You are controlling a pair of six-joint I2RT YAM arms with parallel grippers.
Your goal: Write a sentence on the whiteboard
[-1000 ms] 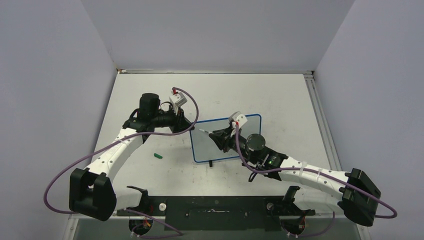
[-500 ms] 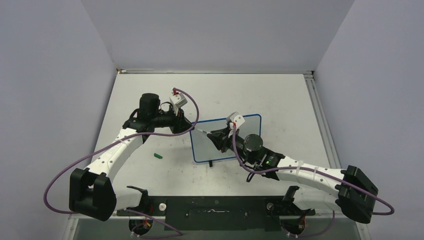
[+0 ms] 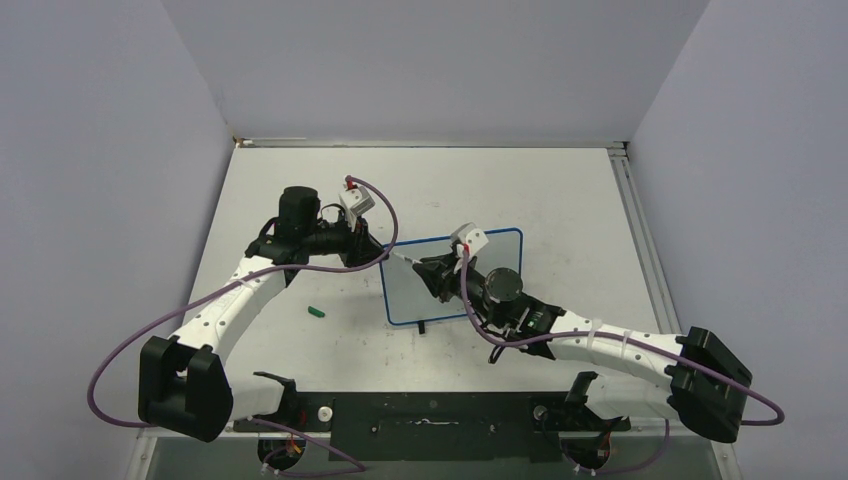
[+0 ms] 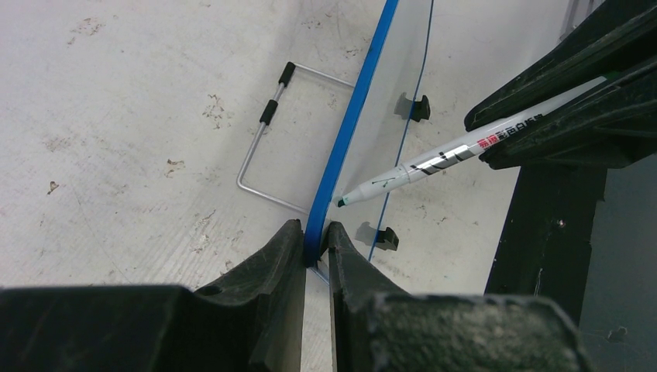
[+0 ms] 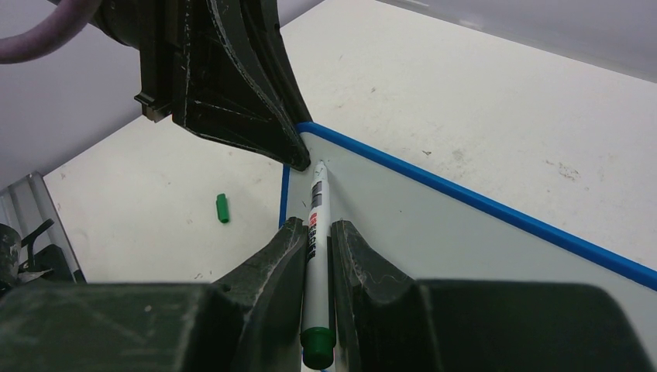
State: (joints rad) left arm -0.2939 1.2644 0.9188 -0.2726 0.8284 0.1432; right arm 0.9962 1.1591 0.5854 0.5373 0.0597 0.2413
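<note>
The whiteboard stands tipped up in the middle of the top view, on the pale counter. Its white face looks bare. No green words of the sentence show on it yet, so the writing seems to be right at its start.

The marker has its tip at the board's upper left corner in the top view, just beside the blue edge. In the left wrist view the tip looks very close to the white face, but it is hard to tell if it touches.

To do this step well, the tip should press softly and slide slowly toward the right of the board. The letters should be small, so the words fit in two lines. The board must not wobble while the tip pushes on it.

The left fingers are clenched on the blue edge at that same corner, one on each side. The right fingers are clenched on the marker's body, and the marker pokes out past them toward the corner. The two sets of fingers are very near each other, so the marker should go away from the left fingers, not into them.

A small green cap lies on the counter, left of the board and well apart from both.
</note>
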